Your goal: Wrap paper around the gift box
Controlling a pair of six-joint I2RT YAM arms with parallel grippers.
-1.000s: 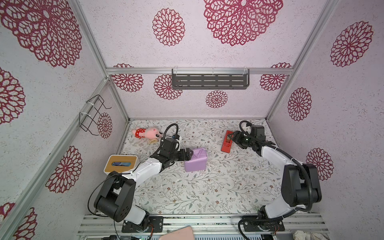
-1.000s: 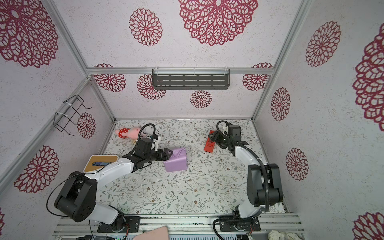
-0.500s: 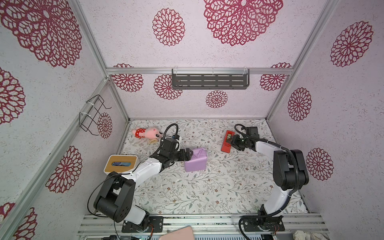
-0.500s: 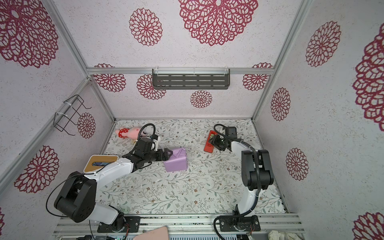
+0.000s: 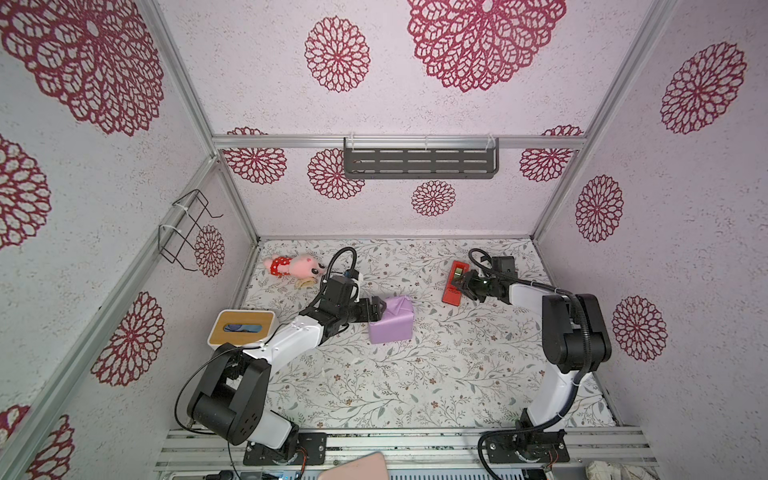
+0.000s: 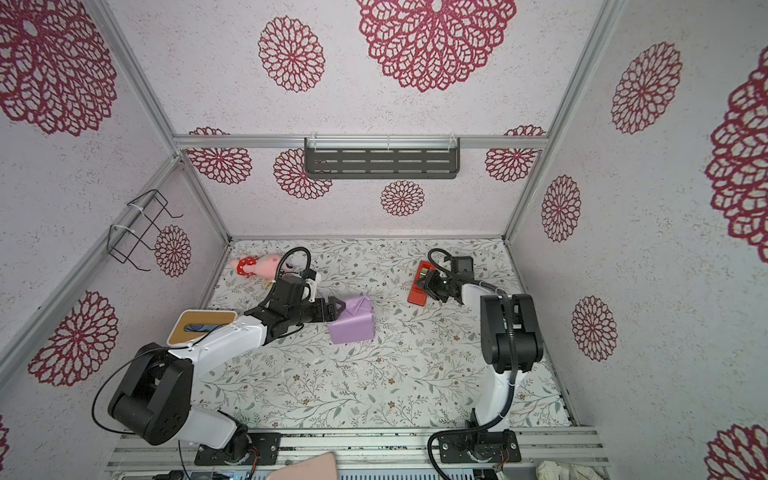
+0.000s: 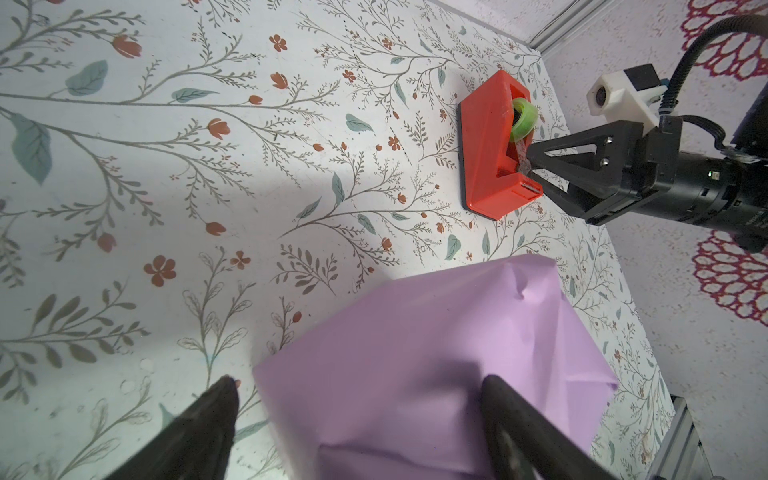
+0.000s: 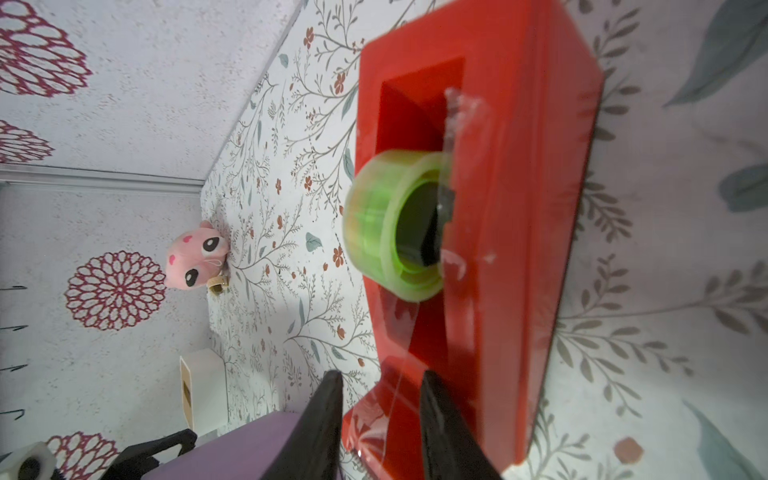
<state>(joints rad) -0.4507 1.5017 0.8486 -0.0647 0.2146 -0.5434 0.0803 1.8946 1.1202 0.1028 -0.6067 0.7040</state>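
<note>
The gift box itself is hidden. The paper (image 5: 392,320) (image 6: 353,320), lilac face out, covers it completely, and the parcel stands on the counter (image 5: 415,374) near the middle, a touch toward 10 o'clock in both top views. Folded creases cross its upper face.

The left pincer (image 5: 376,309) (image 6: 336,309) reaches the parcel from its 9 o'clock side with jaws spread wide and nothing grasped. In the left wrist view (image 7: 359,384) one finger lies over the lilac paper (image 7: 436,353) and the other over bare counter beside it. Whether the first finger actually presses the paper cannot be told.

At about 1 o'clock sits a red tape dispenser (image 5: 451,295) (image 6: 417,293) carrying a green tape roll (image 8: 395,224). The right pincer (image 5: 460,286) (image 6: 427,286) meets it from the 3 o'clock side. In the right wrist view (image 8: 380,378) its jaws stand a narrow gap apart, with a clear strip of tape running between them — not clamped on it.

A pink plush toy (image 5: 295,266) lies in the 10 o'clock corner, and a white tissue box (image 5: 241,328) with a wooden top sits at the 9 o'clock edge.
</note>
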